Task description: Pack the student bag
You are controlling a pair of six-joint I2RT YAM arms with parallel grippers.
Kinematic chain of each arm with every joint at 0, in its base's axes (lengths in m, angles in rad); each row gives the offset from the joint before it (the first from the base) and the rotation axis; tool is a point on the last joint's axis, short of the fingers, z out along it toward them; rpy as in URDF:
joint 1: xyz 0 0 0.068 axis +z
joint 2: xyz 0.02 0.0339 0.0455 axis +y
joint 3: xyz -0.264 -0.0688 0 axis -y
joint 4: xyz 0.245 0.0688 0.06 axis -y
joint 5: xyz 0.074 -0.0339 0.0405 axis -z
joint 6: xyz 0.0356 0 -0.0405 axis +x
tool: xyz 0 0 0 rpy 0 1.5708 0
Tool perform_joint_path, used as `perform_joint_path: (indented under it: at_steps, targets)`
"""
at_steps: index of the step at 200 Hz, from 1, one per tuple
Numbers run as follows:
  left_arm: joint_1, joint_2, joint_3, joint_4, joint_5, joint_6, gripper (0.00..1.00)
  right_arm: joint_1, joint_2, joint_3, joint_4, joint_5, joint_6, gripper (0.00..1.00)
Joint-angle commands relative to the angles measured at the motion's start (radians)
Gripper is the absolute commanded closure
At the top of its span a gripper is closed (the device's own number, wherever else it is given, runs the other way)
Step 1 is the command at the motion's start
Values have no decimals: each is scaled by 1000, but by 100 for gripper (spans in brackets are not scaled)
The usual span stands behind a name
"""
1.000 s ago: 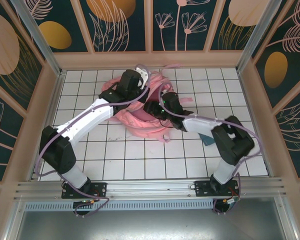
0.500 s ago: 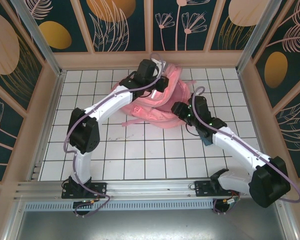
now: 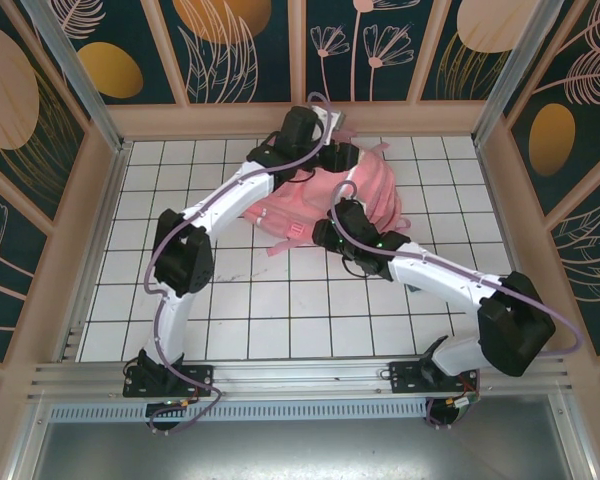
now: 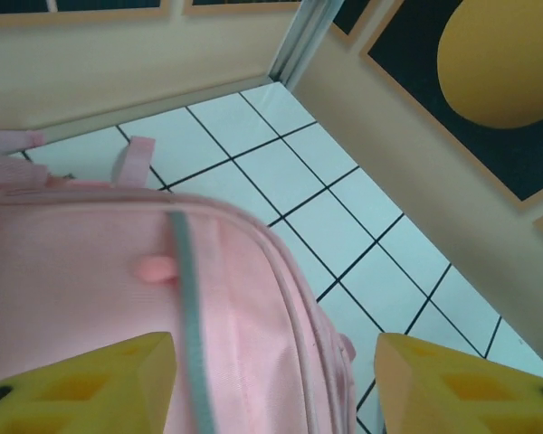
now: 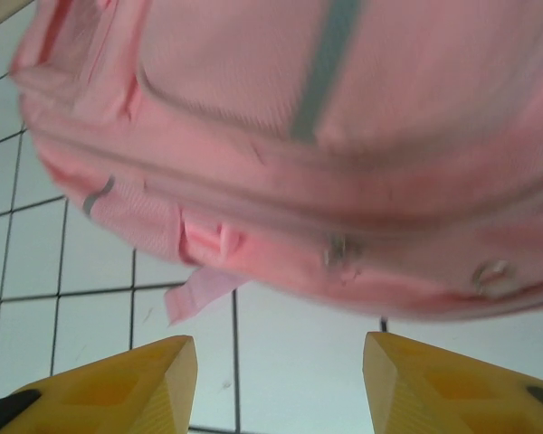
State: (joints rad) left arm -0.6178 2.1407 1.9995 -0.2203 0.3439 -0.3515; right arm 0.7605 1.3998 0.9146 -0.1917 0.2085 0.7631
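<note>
Wall is standing just beyond the bag. We are seeing the left gripper gaping over the bag, and the right gripper gaping over tile.

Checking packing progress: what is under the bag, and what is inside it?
Under the bag lies the white tiled table; a pink strap pokes out at its edge. Its inside is covered by pink fabric, so contents cannot be seen.

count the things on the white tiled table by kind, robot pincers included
large pink fabric backpack: 1
robot pincers with yellow fingers: 2, the left pincer and the right pincer
blue-teal item: 1
total: 4
</note>
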Motion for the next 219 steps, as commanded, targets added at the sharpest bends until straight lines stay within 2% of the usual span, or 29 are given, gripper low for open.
perform_joint_path:
  at_steps: [1, 32, 51, 78, 111, 140, 219]
  targets:
    - [81, -141, -113, 59, -12, -70, 36, -11, 38, 62, -55, 116, 58, 50]
    - [158, -292, -334, 88, -138, -156, 31, -13, 130, 145, -131, 119, 51, 55]
    - [173, -378, -459, 88, -260, -197, 29, -4, 174, 168, -156, 110, 77, 57]
    - [177, -495, -624, 107, -337, -245, 27, 1, 206, 167, -183, 105, 135, 60]
    - [178, -592, -770, 142, -367, -297, 23, 5, 240, 160, -174, 76, 140, 62]
    - [178, -629, -825, 152, -369, -309, 19, 5, 302, 205, -157, 48, 93, 63]
    - [178, -647, -872, 163, -335, -333, 18, 5, 411, 292, -238, 198, 81, 75]
